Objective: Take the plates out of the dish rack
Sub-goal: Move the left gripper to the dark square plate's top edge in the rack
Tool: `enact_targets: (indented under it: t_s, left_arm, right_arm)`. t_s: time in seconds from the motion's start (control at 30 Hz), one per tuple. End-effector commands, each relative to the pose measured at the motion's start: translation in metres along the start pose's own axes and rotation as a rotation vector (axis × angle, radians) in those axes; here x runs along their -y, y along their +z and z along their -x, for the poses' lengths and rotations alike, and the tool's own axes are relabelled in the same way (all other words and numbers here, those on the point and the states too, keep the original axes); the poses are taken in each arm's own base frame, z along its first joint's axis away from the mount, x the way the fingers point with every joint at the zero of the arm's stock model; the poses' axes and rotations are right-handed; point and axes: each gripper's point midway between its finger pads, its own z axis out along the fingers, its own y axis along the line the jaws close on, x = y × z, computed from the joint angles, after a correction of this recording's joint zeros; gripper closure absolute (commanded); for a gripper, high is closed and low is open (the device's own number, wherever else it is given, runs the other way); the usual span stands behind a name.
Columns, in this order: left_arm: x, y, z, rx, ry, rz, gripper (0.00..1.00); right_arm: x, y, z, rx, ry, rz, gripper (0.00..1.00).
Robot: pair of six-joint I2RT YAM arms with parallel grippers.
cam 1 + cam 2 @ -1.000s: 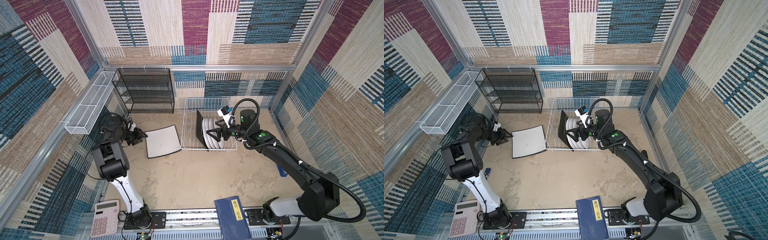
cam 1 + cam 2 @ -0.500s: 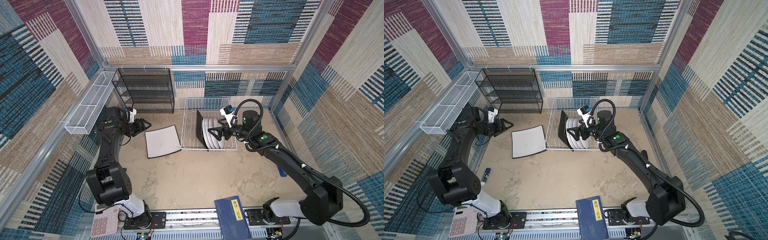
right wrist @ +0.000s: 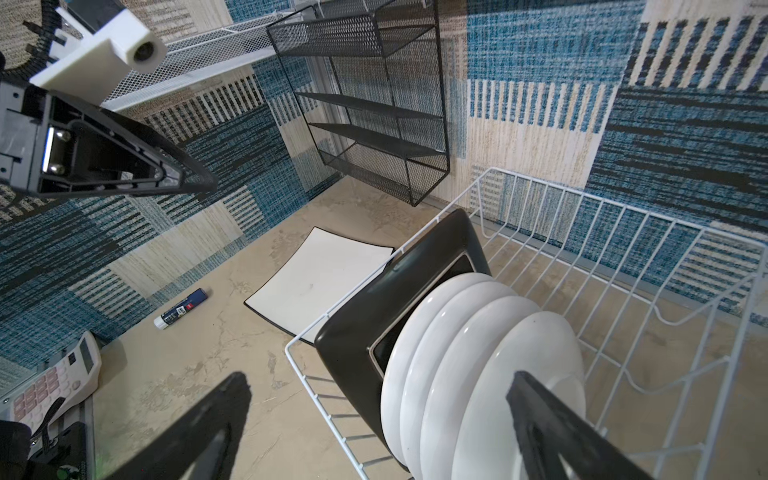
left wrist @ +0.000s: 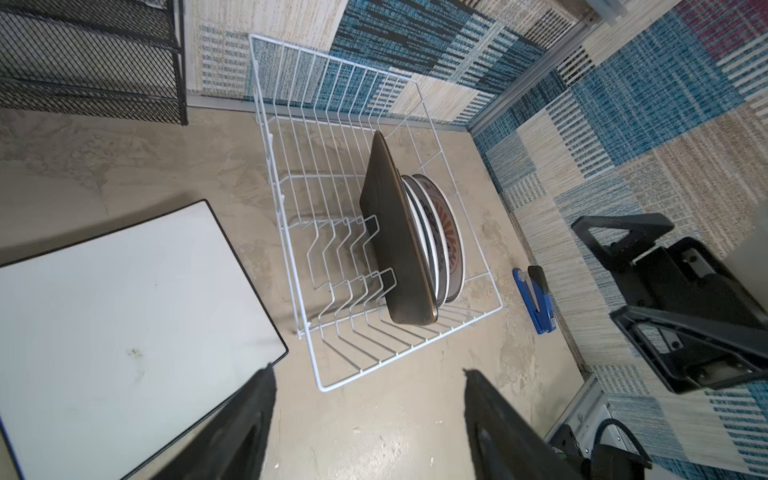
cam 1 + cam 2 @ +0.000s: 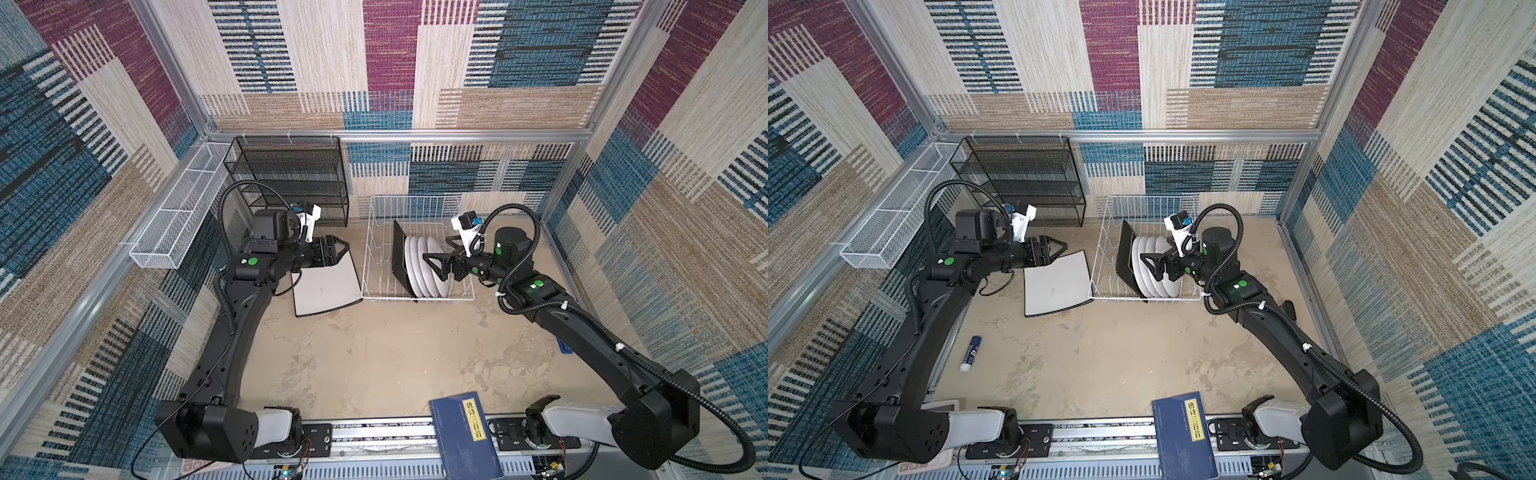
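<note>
Beige bench (image 5: pixel 374 353), back edge: white wire dish rack (image 5: pixel 415 208) holding black square plate (image 5: pixel 398 257), round white plates (image 5: pixel 417 266); left gripper (image 5: pixel 343 251), right gripper (image 5: pixel 432 268) both spread, empty.

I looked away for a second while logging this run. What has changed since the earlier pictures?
The left end effector swung from beside the white square plate to above its far edge, nearer the dish rack, jaws open, holding nothing. Unchanged: the right end effector open beside the round plates, the black square plate in the rack, the white plate lying flat.

Black square plate (image 4: pixel 399 241) largely hides the round plates (image 4: pixel 451 232) behind.
</note>
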Motion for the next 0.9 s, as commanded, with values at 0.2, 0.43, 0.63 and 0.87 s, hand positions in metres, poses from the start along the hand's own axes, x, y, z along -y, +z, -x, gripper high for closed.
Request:
enact_targets:
  t_s: [0.2,0.43,0.63,0.87]
  left_arm:
    - [0.025,0.057,-0.007,0.017,0.077,0.069,0.27]
    - [0.033,0.118,-0.021,-0.071,0.098,0.084,0.28]
    - [0.035,0.159,-0.028,-0.15,0.063,0.1,0.32]
    - [0.027,0.181,-0.031,-0.19,0.031,0.133,0.47]
  right_arm:
    - [0.006,-0.008,0.011,0.065,0.003,-0.057,0.01]
    - [0.008,-0.009,0.009,0.053,0.003,-0.07,0.01]
    - [0.011,-0.013,0.006,0.049,0.001,-0.096,0.01]
    - [0.011,-0.016,0.009,0.057,0.001,-0.102,0.01]
